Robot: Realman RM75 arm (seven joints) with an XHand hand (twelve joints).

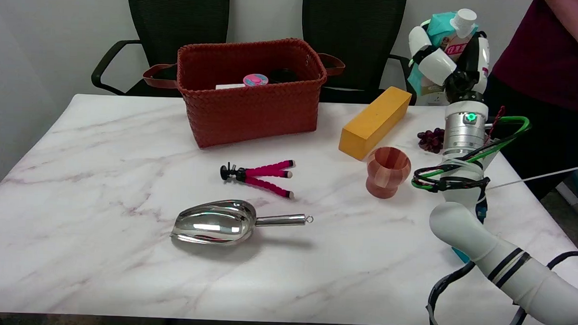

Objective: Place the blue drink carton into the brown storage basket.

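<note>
Above marble table [98, 252], right hand [449, 60] grips blue carton [442, 31].

basket [252, 108] top open | yellow block [374, 122], wooden cup [387, 171] stand right of it

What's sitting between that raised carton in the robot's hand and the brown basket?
In the head view, the right hand holds the blue drink carton aloft at the right. Between it and the brown storage basket lies only the yellow block, on the table.
</note>
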